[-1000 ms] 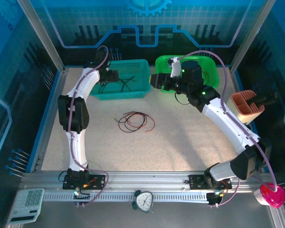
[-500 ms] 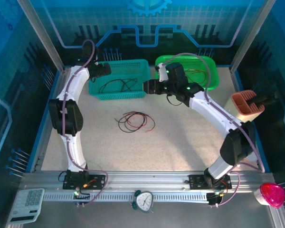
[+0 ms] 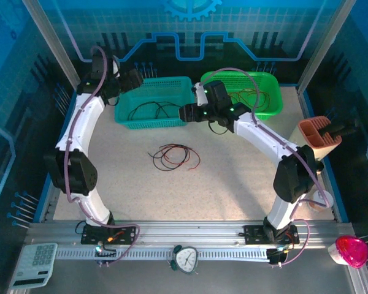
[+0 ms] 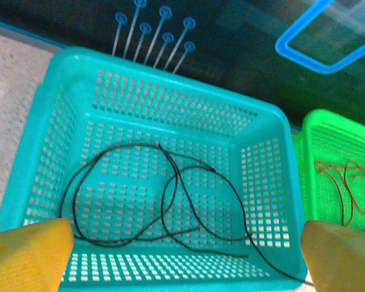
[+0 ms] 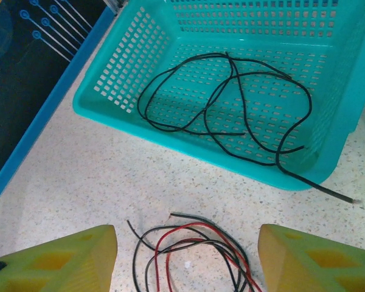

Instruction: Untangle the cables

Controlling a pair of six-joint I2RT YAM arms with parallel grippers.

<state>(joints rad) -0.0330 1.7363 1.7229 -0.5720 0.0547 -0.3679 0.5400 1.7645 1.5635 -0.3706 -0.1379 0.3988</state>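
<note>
A tangle of red and black cables (image 3: 173, 157) lies on the speckled table in the middle; in the right wrist view the tangle (image 5: 191, 252) sits low between my yellow fingers. Black cables (image 3: 152, 110) loop inside the teal basket (image 3: 126, 117), with one end hanging over its near rim (image 5: 328, 190). Reddish cables (image 3: 253, 97) lie in the green basket (image 3: 276, 105). My left gripper (image 3: 135, 78) hangs open above the teal basket's far left corner, holding nothing. My right gripper (image 3: 185, 113) stands open by the teal basket's right end, empty too.
An orange holder (image 3: 318, 136) with a dark tool stands at the right edge. A pink object (image 3: 351, 251), a clock (image 3: 186, 259) and a calculator (image 3: 34, 264) sit on the front rail. Blue-headed pins (image 4: 158, 30) stick up behind the teal basket.
My left gripper has pulled back and left toward the basket's far corner. My right arm has swung left from over the green basket to the teal basket's right end.
</note>
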